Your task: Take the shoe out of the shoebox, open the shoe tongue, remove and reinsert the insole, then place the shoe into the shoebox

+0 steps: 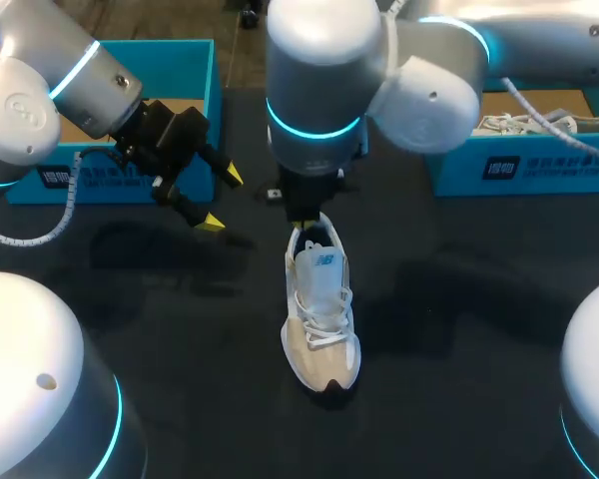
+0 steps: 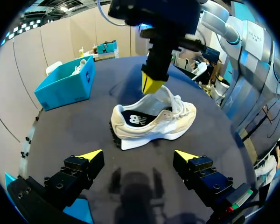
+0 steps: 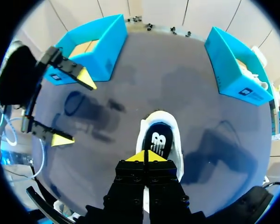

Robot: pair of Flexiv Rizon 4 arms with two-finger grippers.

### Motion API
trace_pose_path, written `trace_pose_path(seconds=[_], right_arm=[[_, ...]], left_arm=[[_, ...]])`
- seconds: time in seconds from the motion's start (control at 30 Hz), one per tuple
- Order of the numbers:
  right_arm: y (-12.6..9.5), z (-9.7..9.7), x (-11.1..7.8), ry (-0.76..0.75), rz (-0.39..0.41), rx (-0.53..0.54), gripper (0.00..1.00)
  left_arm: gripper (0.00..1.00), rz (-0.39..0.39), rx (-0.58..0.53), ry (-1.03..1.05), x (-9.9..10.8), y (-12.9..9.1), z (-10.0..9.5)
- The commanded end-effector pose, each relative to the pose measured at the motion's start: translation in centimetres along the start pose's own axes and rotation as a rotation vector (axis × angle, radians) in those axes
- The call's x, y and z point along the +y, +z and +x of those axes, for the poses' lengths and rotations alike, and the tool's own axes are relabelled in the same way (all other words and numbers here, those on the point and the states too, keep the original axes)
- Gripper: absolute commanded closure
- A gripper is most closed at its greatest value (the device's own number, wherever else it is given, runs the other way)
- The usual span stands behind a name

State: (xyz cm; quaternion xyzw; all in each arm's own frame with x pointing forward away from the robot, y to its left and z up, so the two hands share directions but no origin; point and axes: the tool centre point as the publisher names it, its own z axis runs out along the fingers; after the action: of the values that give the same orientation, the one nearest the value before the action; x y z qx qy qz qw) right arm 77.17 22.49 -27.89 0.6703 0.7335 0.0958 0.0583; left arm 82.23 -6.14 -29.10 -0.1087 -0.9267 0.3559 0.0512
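A white and beige shoe [image 1: 324, 339] stands upright on the dark table's middle, its toe toward the near edge. In the left wrist view the shoe [image 2: 177, 119] shows a dark insole with a white logo. My right gripper [image 1: 301, 222] hangs straight above the shoe's opening, shut on the top of the raised tongue [image 2: 170, 97]; from its own wrist the right gripper [image 3: 145, 156] covers the tongue, with the insole [image 3: 156, 140] ahead of it. My left gripper [image 1: 223, 200] hovers open to the shoe's left, and from its own wrist the left gripper [image 2: 139, 156] faces the shoe's side, empty.
An open blue shoebox [image 1: 195, 70] stands at the back left behind my left arm. A second blue box [image 1: 519, 165] at the back right holds another shoe [image 1: 519, 122]. My right arm reaches over the table's middle from the right.
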Motion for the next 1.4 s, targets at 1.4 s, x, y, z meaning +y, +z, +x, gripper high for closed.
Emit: trace_pose_path(seconds=[1.4], right_arm=[[10.5,-2.1,-2.9,0.044,0.12,0.02,1.0]], left_arm=[[0.0,-0.002,0.0,0.0,0.0,0.0,0.1]])
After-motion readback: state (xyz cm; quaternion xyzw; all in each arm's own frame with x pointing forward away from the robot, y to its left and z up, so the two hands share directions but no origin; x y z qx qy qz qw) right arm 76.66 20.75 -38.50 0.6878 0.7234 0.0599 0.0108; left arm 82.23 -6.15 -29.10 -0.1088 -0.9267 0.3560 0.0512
